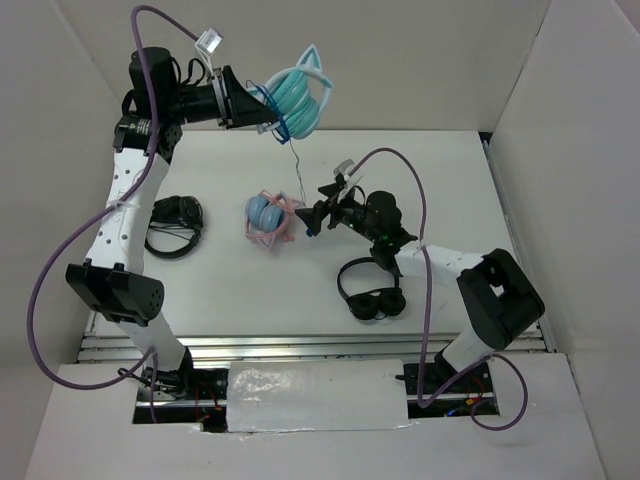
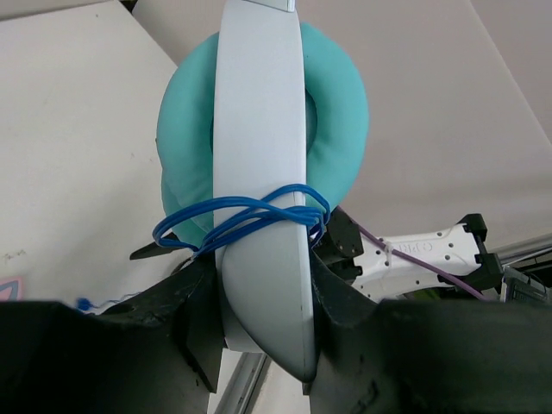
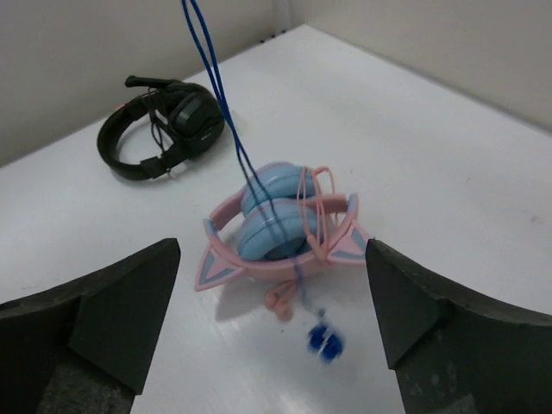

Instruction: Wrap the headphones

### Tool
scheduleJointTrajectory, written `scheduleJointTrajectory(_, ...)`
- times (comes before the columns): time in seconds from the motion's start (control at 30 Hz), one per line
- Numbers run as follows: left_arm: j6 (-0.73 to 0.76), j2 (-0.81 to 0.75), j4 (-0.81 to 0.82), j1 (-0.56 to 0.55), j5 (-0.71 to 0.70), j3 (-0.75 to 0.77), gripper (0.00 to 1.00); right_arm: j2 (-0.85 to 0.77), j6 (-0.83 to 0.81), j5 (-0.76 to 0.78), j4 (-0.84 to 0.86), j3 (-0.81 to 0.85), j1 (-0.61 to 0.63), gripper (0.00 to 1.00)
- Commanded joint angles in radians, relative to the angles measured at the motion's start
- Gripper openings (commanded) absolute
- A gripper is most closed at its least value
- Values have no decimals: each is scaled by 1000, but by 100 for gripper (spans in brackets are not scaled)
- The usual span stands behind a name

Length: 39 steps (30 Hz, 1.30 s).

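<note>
My left gripper [image 1: 262,108] is shut on the teal cat-ear headphones [image 1: 300,95] and holds them high above the table's far edge. In the left wrist view the fingers [image 2: 345,297] clamp the pale headband [image 2: 259,172], with blue cable [image 2: 250,216] looped round it over the teal cups [image 2: 341,103]. The rest of the cable [image 1: 296,165] hangs down to a small blue plug [image 3: 325,341], which dangles blurred between the jaws of my open, empty right gripper [image 1: 312,222], also in the right wrist view [image 3: 272,319].
A blue-cupped pair with a pink cat-ear band [image 1: 268,218] lies mid-table, also in the right wrist view [image 3: 276,224]. Black headphones [image 1: 370,292] lie at the left [image 1: 175,222] and near my right arm. White walls enclose the table.
</note>
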Motion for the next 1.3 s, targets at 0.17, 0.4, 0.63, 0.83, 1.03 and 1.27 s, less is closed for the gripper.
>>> scheduleJointTrajectory(0.17,-39,-46,69,-8,28,117,0,86,-103,51,150,43,14,100)
scheduleJointTrajectory(0.4,-154,-51,177,-18,102,136,0,229,-14,-75,144,109,-16,72)
scheduleJointTrajectory(0.63,-191,-101,244,-25,154,104,0,266,180,-242,213,146,-137,0)
scheduleJointTrajectory(0.83,-95,-100,214,-87,216,88,0,264,255,-413,161,232,-307,0)
scheduleJointTrajectory(1.03,112,-42,45,-203,219,90,0,315,80,-572,-301,625,-450,0)
scheduleJointTrajectory(1.27,519,-6,-375,-416,-148,213,0,467,-195,-407,-932,1227,-486,0)
